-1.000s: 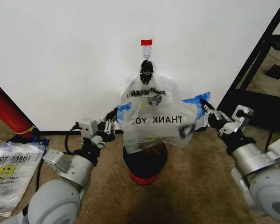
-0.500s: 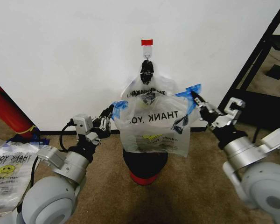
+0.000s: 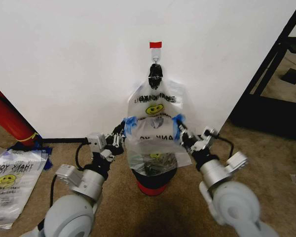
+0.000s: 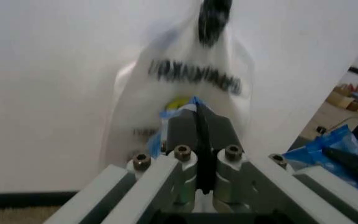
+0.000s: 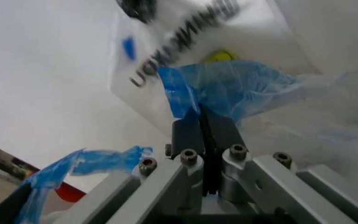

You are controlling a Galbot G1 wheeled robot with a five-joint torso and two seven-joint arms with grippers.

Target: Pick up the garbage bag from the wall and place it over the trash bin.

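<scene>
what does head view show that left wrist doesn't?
Head view alone: the trash bin on the carpet below the garbage bag, the red tape tab on the wall, a flat stack of like bags on the floor, and the right gripper pinching a blue strip.

Left wrist alone: the left gripper close up, shut on a blue strip of the garbage bag.

Both: the wall, the black clip with like bags bunched under it, and the garbage bag held by the left gripper.
</scene>
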